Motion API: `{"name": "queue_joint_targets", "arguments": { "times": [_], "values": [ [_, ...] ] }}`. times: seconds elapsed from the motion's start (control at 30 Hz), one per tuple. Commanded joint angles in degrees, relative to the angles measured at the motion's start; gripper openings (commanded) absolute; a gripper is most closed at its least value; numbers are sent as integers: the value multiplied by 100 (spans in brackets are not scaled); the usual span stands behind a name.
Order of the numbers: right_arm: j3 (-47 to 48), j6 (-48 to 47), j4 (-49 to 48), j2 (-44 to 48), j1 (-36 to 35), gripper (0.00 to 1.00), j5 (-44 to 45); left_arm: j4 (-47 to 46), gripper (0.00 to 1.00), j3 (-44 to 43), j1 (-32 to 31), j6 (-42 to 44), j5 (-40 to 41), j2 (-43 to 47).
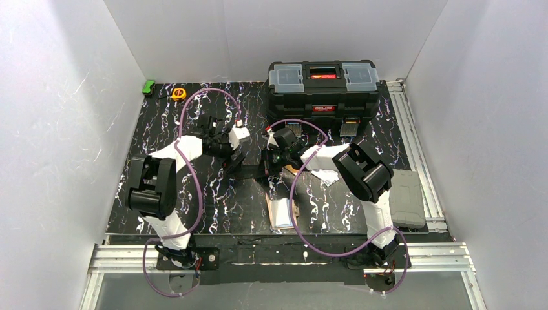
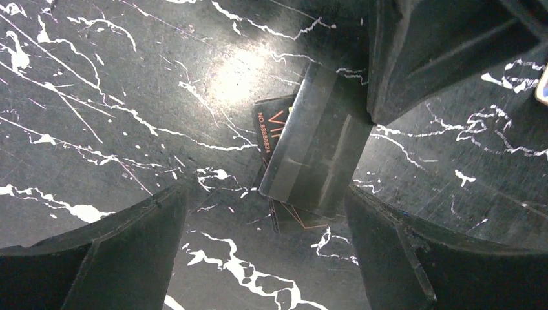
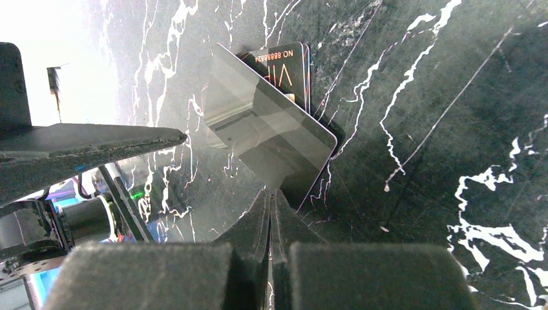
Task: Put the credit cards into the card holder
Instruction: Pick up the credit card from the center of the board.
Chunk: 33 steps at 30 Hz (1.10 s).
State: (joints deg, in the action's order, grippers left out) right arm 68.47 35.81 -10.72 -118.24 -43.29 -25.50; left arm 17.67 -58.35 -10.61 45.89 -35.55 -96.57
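My right gripper (image 3: 273,194) is shut on the corner of a plain glossy black credit card (image 3: 268,135), which it holds tilted up off the marble table. Under it lies a second credit card (image 3: 284,61), dark with orange lettering, flat on the table. In the left wrist view the tilted card (image 2: 316,155) and the lettered card (image 2: 271,123) lie just ahead of my left gripper (image 2: 265,200), which is open and touches neither. The cream card holder (image 1: 282,213) lies near the front edge, below both grippers (image 1: 234,160) (image 1: 266,169).
A big black toolbox (image 1: 323,87) stands at the back of the table. A grey case (image 1: 407,197) lies at the right edge. At the back left corner sit a yellow tape measure (image 1: 179,93) and a small green object (image 1: 148,86).
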Motion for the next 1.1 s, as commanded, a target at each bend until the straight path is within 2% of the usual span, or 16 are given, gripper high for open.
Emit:
{"name": "queue_joint_targets", "arguments": {
  "times": [0.0,0.3,0.53,0.77,0.8,0.9,1.07],
  "values": [
    [-114,-208,201,-139,-13,1,286,489,90,-486,72,-653,-367,-251],
    [-335,-183,-9,-46,2,1,239,1307,84,-908,121,-932,-706,-689],
    [-499,-103,-244,109,81,1,84,1094,81,-708,139,-798,-455,-584],
    [-472,-7,-286,447,231,1,45,677,80,-824,283,-1182,-69,-531],
    [-467,21,-286,475,266,3,26,646,80,-835,298,-1210,-33,-522],
    [-466,89,-352,573,376,25,-14,818,79,-847,340,-1091,-103,-511],
    [-107,157,-412,508,563,39,-202,881,74,-477,345,-334,-116,-269]
  ]
}}
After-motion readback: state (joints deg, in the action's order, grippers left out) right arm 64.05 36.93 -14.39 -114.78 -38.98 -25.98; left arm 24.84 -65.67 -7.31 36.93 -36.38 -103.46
